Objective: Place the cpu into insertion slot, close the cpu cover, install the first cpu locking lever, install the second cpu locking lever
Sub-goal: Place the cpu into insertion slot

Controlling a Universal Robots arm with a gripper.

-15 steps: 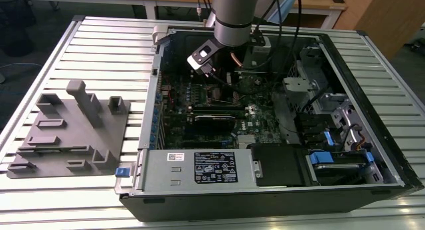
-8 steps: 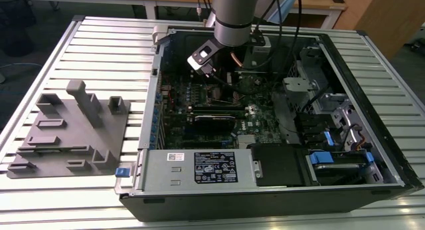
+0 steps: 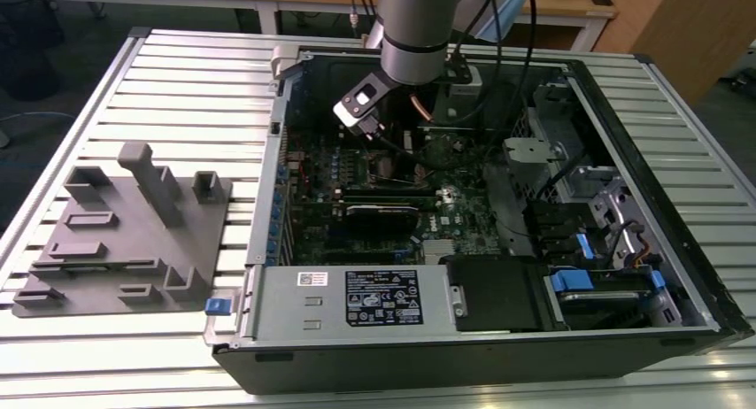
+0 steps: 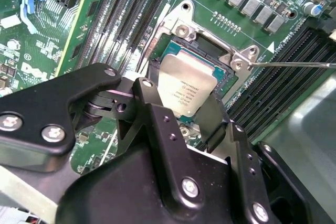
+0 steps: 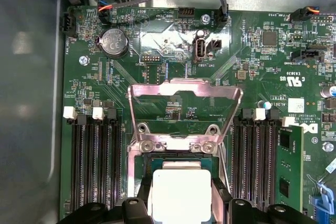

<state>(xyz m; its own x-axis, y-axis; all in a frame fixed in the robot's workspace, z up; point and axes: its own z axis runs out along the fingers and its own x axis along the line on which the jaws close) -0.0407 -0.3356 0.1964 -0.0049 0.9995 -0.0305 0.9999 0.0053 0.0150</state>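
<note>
gripper (image 5: 181, 203) grips cpu (image 5: 180, 186) | cpu cover (image 5: 184, 88) open | memory slots (image 5: 94, 166) flanking

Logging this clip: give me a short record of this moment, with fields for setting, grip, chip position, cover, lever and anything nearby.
setting: open computer case on a slatted metal table, arm reaching inside
grip: hand part open around the chip, fingers on two opposite edges
chip position: over the socket; cannot tell if it is seated
cover: cover open, hinged away from the socket
lever: lever sticks out beside the socket, not latched
nearby: grey holder block on the table, at the exterior view's left
</note>
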